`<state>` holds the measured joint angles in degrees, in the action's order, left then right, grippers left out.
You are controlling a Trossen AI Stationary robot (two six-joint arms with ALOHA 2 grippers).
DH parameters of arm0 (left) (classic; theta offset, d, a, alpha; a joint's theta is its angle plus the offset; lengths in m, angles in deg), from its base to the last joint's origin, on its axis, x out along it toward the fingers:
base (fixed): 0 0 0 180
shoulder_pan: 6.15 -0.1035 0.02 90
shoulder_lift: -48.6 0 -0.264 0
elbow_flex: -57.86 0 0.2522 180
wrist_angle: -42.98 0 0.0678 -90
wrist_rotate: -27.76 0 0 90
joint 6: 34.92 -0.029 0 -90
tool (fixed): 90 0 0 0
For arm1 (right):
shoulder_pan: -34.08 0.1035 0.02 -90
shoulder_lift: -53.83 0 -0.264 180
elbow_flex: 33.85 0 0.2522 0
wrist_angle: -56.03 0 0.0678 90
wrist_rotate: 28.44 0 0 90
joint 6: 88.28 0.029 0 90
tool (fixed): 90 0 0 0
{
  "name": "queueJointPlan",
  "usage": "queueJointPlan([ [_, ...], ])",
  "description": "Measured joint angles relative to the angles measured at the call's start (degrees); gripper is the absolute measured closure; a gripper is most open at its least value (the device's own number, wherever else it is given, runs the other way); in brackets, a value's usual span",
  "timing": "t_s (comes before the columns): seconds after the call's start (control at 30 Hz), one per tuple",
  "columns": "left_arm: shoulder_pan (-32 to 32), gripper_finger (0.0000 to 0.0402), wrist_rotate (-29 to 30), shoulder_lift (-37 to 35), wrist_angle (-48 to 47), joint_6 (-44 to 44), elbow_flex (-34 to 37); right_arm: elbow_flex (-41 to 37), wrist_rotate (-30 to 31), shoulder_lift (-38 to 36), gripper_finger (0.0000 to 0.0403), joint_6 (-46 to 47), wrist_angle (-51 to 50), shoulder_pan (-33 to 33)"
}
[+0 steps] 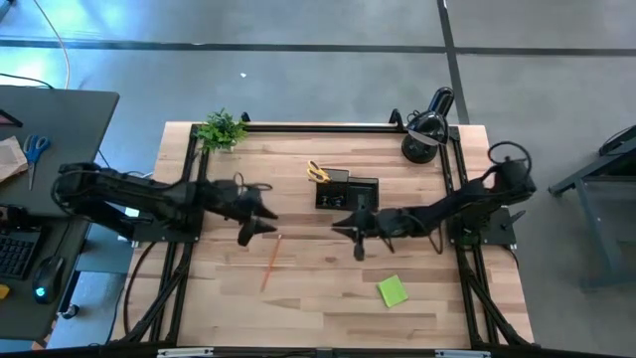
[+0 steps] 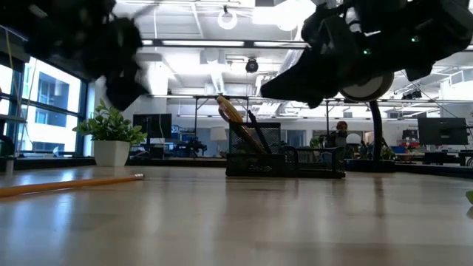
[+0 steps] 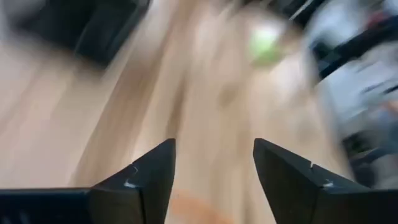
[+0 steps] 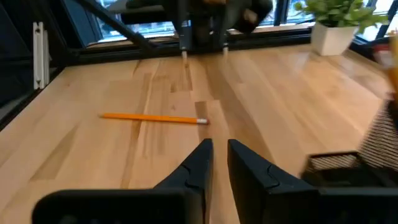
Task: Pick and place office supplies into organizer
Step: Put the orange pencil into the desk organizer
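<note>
One pencil (image 1: 271,261) left nr L gripper (image 1: 255,212), jaws spread, empty: drop straight, pinch mid-shaft. R gripper (image 1: 350,239) nearly pressed together, empty.

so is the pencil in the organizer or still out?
Out. The pencil lies flat on the table, left of the organizer, touching neither arm's jaws.

I see the black mesh organizer (image 1: 348,190) toward the back of the table's middle, with yellow-handled scissors (image 1: 317,172) and a dark pen (image 2: 256,133) standing tilted in its taller section. An orange pencil (image 1: 271,261) lies flat on the wood, well apart to its front left. A lime-green sticky-note pad (image 1: 393,290) rests near the front right.
</note>
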<state>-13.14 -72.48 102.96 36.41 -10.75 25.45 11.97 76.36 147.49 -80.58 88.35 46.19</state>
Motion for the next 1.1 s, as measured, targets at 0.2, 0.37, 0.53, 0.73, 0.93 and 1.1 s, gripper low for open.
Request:
queueJointPlan([
  [0.2, 8.1, 0.0208, 9.6, 3.6, -6.1, 4.8, 0.2, 8.4, 1.9, 4.0, 0.0337, -0.6, -9.4, 1.5],
  [0.37, 15.3, 0.0208, 16.2, 8.6, -1.8, 7.5, 0.0, 14.0, 8.9, 4.2, 0.0334, -1.8, -21.7, 4.1],
  [0.53, 19.9, 0.0208, 19.6, 14.8, -1.1, 13.6, 0.0, 14.8, 11.8, 4.2, 0.034, -3.6, -22.8, 6.1],
  [0.73, 23.4, 0.0208, 22.1, 23.8, -1.2, 17.4, -3.8, 14.8, 11.8, 4.2, 0.0349, -3.2, -24.4, 7.1],
  [0.93, 27.1, 0.0209, 26.9, 35.0, -6.5, 21.5, -13.0, 14.8, 10.3, 4.2, 0.0358, -1.1, -28.7, 9.7],
  [1.1, 27.8, 0.0209, 30.3, 42.0, -18.8, 26.4, -23.1, 14.8, 10.3, 4.2, 0.0364, 1.1, -34.4, 14.3],
])
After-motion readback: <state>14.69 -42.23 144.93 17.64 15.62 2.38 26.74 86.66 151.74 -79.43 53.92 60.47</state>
